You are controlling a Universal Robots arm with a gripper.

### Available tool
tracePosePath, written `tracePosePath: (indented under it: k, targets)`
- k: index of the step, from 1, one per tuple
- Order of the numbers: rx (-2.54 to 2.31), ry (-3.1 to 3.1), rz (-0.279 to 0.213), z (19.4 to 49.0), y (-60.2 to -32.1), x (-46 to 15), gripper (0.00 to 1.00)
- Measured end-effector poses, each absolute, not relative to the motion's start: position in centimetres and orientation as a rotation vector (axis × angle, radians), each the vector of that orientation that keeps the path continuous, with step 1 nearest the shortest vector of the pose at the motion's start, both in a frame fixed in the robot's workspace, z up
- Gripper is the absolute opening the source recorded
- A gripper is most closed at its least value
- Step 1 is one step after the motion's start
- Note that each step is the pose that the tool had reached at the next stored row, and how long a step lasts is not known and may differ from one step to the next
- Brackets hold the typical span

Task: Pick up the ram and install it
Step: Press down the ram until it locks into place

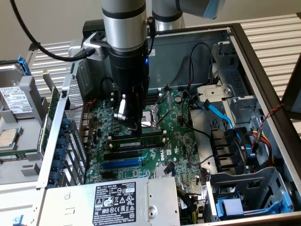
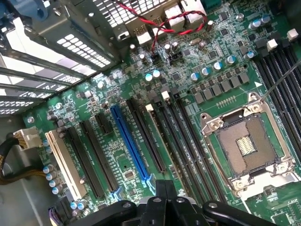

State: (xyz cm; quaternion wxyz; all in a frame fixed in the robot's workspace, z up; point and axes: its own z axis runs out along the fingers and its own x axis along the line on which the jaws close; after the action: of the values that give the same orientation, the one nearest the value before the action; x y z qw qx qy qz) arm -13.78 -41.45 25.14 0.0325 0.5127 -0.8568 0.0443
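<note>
The ram [image 1: 141, 140], a long dark-green stick with black chips, lies along a memory slot on the green motherboard [image 1: 178, 141] inside the open computer case. My gripper [image 1: 131, 133] stands straight over the ram's middle, its tips down at the stick's upper edge. Whether they touch it I cannot tell. In the wrist view my gripper [image 2: 165, 197] is shut, the two black fingers [image 2: 160, 202] pressed together with nothing visible between them, above the long black memory slots [image 2: 188, 141]. The ram itself I cannot make out in the wrist view.
Beside the slots are the open CPU socket [image 1: 150, 120] [image 2: 247, 146] and a blue expansion slot [image 1: 121, 163] [image 2: 129, 141]. A power supply [image 1: 117, 202] fills the case's near side. Blue cables [image 1: 218, 113] and a drive cage [image 1: 244, 193] are at the exterior view's right, a hard drive [image 1: 14, 99] at its left.
</note>
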Motion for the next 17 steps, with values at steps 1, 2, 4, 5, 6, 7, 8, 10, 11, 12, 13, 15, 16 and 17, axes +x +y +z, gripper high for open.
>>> tracePosePath:
  k: [1,2,4,5,6,7,8,10,11,12,13,15,16,17]
  targets:
    - [1.561,-2.647,0.135,25.14,-41.45,-13.78,0.11]
    - [1.543,-2.657,0.134,25.14,-41.45,-13.78,0.11]
    - [1.509,-2.676,0.132,25.14,-41.45,-13.78,0.11]
    - [1.491,-2.685,0.131,25.14,-41.45,-13.78,0.11]
    - [1.475,-2.693,0.131,25.14,-41.45,-13.78,0.11]
    - [1.462,-2.700,0.130,25.14,-41.45,-13.79,0.11]
    - [1.447,-2.708,0.130,25.14,-41.45,-13.78,0.11]
    - [1.415,-2.725,0.125,25.14,-41.45,-13.78,0.11]
    - [1.401,-2.734,0.121,25.14,-41.45,-13.78,0.11]
    - [1.391,-2.742,0.115,25.14,-41.45,-13.78,0.11]
    - [1.381,-2.751,0.108,25.14,-41.45,-13.78,0.11]
    - [1.361,-2.767,0.095,25.14,-41.45,-13.78,0.11]
    - [1.350,-2.776,0.087,25.14,-41.45,-13.78,0.11]
    - [1.337,-2.784,0.082,25.14,-41.45,-13.78,0.11]
